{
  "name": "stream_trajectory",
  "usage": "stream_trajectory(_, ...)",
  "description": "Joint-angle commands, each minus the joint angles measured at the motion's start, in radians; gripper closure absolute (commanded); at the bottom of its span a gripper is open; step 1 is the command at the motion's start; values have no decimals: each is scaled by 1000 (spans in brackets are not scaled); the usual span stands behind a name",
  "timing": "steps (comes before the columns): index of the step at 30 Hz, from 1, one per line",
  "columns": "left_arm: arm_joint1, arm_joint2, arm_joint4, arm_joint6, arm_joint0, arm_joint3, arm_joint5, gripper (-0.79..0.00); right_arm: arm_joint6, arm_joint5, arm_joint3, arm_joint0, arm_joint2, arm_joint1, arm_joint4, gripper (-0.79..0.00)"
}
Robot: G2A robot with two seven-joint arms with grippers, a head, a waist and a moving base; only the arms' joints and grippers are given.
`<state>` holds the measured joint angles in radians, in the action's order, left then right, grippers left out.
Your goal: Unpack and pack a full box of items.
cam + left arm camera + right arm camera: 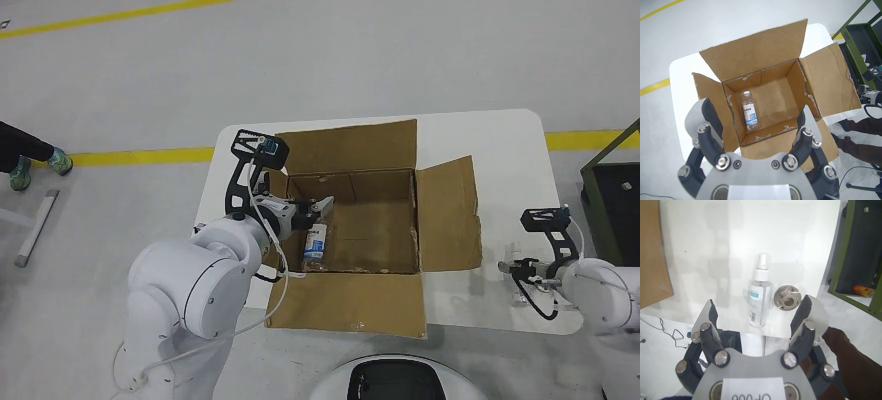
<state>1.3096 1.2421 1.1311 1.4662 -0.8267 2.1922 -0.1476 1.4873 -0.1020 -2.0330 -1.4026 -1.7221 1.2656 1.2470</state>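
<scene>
— What sits closest to the lens?
— The left gripper. Its dark pads are spread wide, with nothing between them.
— And beyond them?
— The cardboard box, with all four flaps folded outward. The gripper hangs above its opening, by the side wall nearer the left arm.
— Anything inside?
— One clear bottle with a white cap and a blue-and-white label. It lies on its side on the box floor along that same wall, cap toward the far wall.
— The other arm?
— The right gripper has its ribbed fingers just as wide apart, holding nothing. It is at the near right corner of the white table, well apart from the box.
— What lies by it?
— A clear spray bottle, lying down near the table's edge with its nozzle pointing away from that edge. Just beside it a round metal flange lies flat, bore upward.
— Further out?
— A green rack stands on the floor past the table's right side.
</scene>
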Motion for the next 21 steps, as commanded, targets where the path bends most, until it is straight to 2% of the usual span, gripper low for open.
stream_trajectory(1, 0, 0, 0, 0, 0, 0, 0, -785, 28, 3, 23, 25, 16, -1, 3, -785)
stream_trajectory(10, 0, 0, 0, 0, 0, 0, 0, -785, 43, 27, 87, 49, 71, -8, 46, -773)
stream_trajectory(11, 0, 0, 0, 0, 0, 0, 0, -785, 40, 26, 91, 50, 72, -8, 46, -690)
stream_trajectory(12, 0, 0, 0, 0, 0, 0, 0, -785, 37, 26, 95, 50, 74, -9, 49, -668)
stream_trajectory(13, 0, 0, 0, 0, 0, 0, 0, -785, 34, 26, 99, 51, 77, -9, 51, -594)
stream_trajectory(17, 0, 0, 0, 0, 0, 0, 0, -785, 24, 19, 113, 51, 84, -10, 50, -536)
stream_trajectory(21, 0, 0, 0, 0, 0, 0, 0, -785, 21, 17, 125, 51, 93, -11, 50, -440)
